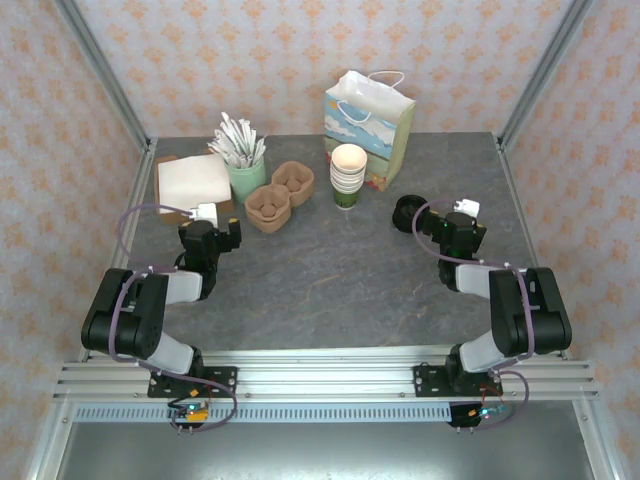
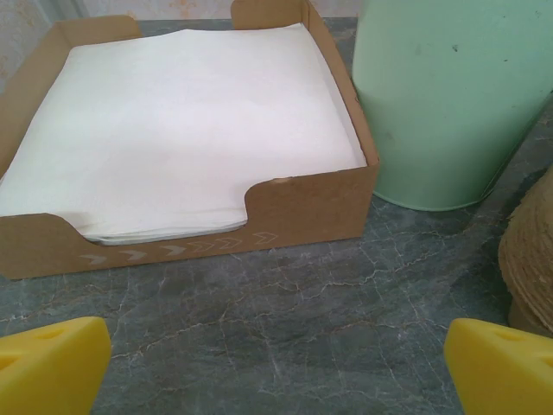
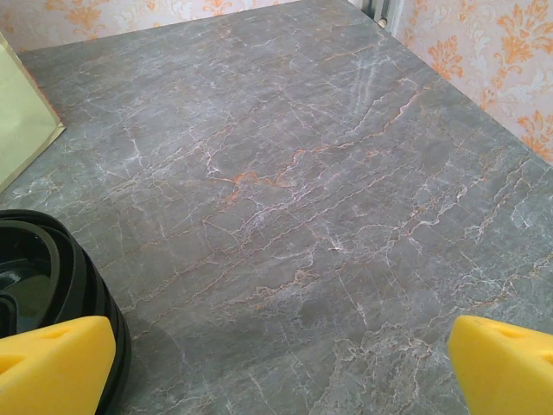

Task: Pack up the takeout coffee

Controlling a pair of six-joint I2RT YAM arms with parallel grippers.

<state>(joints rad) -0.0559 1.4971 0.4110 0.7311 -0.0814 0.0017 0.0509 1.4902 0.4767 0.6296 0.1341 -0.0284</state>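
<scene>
The lidded takeout coffee is out of view. A stack of lidless cream-and-green cups (image 1: 348,172) stands at the back centre, in front of a patterned gift bag (image 1: 368,125). A pile of black lids (image 1: 408,212) lies just left of my right gripper (image 1: 452,226). In the right wrist view that gripper (image 3: 281,367) is open over bare table, with the lids (image 3: 43,277) beside its left fingertip. My left gripper (image 1: 210,232) (image 2: 276,363) is open too, low over the table, facing a cardboard box of white napkins (image 2: 302,212).
A mint-green holder (image 1: 245,178) (image 2: 449,95) full of white packets stands right of the napkin box (image 1: 193,183). A stack of brown pulp two-cup carriers (image 1: 280,195) (image 2: 531,259) sits beside it. Frame posts and walls close in the table; its middle is bare grey marble.
</scene>
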